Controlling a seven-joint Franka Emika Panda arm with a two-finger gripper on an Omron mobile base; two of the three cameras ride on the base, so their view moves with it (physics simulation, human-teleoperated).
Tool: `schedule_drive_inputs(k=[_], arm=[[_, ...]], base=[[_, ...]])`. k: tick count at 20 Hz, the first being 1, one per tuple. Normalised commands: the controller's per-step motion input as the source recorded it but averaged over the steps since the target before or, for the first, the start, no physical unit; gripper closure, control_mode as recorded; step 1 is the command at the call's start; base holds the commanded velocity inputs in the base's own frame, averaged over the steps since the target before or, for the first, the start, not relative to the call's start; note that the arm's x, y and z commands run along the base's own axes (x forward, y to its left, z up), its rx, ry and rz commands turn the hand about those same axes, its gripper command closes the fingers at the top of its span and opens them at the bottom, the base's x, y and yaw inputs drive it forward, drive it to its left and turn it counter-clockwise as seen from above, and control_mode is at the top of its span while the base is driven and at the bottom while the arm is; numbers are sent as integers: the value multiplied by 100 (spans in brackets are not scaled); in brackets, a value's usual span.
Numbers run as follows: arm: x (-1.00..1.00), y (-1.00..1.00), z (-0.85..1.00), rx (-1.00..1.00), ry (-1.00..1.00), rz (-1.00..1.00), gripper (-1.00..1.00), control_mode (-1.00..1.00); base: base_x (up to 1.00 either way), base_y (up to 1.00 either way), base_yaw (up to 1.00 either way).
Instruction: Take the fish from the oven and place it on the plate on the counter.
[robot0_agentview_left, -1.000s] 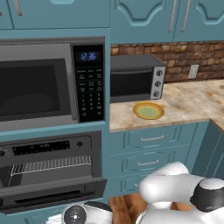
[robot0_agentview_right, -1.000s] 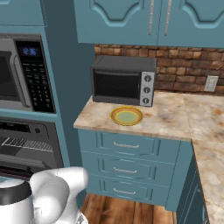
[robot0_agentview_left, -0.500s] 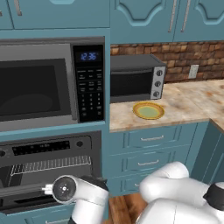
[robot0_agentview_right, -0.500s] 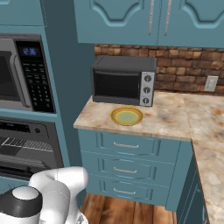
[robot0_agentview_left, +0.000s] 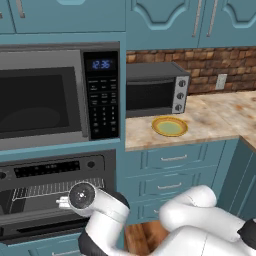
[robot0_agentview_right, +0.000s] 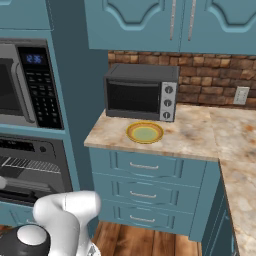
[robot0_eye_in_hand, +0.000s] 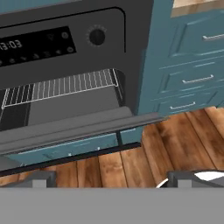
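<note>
Risen since a second ago, white arm wrist now level with the rack of the wide dark grey oven (robot0_agentview_left: 55, 195), door dropped open. Two-finger gripper (robot0_eye_in_hand: 109, 177) spread to full width, holding nothing. Small round yellow plate (robot0_agentview_left: 170, 126) on the beige mottled stone counter (robot0_agentview_left: 220, 115), at 2 o'clock from the oven. Fish undetectable.

The dark grey oven (robot0_eye_in_hand: 65, 87) sits low under the microwave at the left with its door dropped open and the wire rack (robot0_eye_in_hand: 61, 85) showing inside, while the small yellow plate (robot0_agentview_left: 170, 126) lies flat on the beige counter (robot0_agentview_right: 200, 135) to the right.
</note>
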Motion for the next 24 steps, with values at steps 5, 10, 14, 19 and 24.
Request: schedule_drive_inputs(k=[5, 10, 14, 19, 24], arm=[[9, -53, 0, 18, 11, 10, -100, -100], [41, -54, 6, 18, 24, 10, -100, -100], [45, -19, 8, 4, 11, 2, -100, -100], [89, 12, -11, 0, 3, 0, -100, -100], [98, 55, -13, -5, 22, -1, -100, -100]], base=[[0, 0, 0], [0, 0, 0], [0, 0, 0], [0, 0, 0], [0, 0, 0]])
